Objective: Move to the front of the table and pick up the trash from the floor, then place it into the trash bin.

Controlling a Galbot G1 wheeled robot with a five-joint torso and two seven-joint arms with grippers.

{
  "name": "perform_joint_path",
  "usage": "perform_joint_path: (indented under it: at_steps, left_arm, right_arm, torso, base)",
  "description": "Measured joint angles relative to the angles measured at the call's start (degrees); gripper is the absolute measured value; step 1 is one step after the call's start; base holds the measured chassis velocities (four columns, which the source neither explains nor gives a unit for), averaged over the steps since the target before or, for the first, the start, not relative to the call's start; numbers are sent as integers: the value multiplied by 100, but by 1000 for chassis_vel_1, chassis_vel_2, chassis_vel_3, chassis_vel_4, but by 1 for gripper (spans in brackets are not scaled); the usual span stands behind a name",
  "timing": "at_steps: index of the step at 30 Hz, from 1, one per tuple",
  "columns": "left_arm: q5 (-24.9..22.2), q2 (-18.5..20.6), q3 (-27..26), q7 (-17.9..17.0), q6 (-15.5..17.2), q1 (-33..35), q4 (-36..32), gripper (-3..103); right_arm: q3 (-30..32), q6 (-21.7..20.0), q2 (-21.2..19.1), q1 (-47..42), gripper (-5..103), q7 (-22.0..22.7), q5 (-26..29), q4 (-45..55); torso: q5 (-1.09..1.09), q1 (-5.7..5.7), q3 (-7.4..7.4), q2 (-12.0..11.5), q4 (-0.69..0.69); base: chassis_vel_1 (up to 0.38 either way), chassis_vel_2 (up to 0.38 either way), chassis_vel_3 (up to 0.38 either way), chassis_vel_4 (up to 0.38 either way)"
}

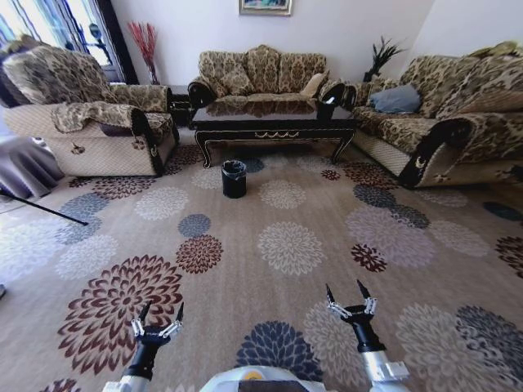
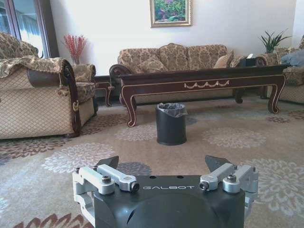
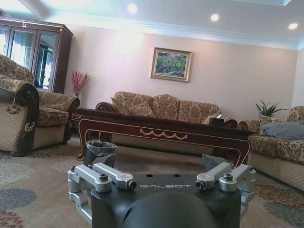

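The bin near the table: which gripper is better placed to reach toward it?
Probably the left. The bin stands slightly left of centre before the table, more in line with the left gripper than the right gripper. Both are open, empty and far from it.

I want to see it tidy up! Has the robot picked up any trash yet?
Not yet. Both the left gripper and the right gripper hang open and empty over the flowered carpet. The coffee table and black trash bin are some way ahead, so driving closer, picking up and binning all remain. No trash is visible.
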Motion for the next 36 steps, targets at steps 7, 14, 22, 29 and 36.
perform_joint_path:
  at_steps: [7,14,22,29,36]
  left_arm:
    - [0,0,0,0,0,0,0,100]
    - [0,0,0,0,0,0,0,100]
    - [0,0,0,0,0,0,0,100]
    - [0,0,0,0,0,0,0,100]
    - [0,0,0,0,0,0,0,100]
  right_arm:
    - [0,0,0,0,100,0,0,0]
    - [0,0,0,0,100,0,0,0]
    - [0,0,0,0,100,0,0,0]
    - [0,0,0,0,100,0,0,0]
    - [0,0,0,0,100,0,0,0]
  torso:
    - [0,45,131,176,0]
    - [0,87,242,328,0]
    - [0,139,362,501,0]
    - [0,190,476,665,0]
    - [0,260,590,849,0]
  base:
    - [0,0,0,0]
    - [0,0,0,0]
    - [0,0,0,0]
    - [0,0,0,0]
    - [0,0,0,0]
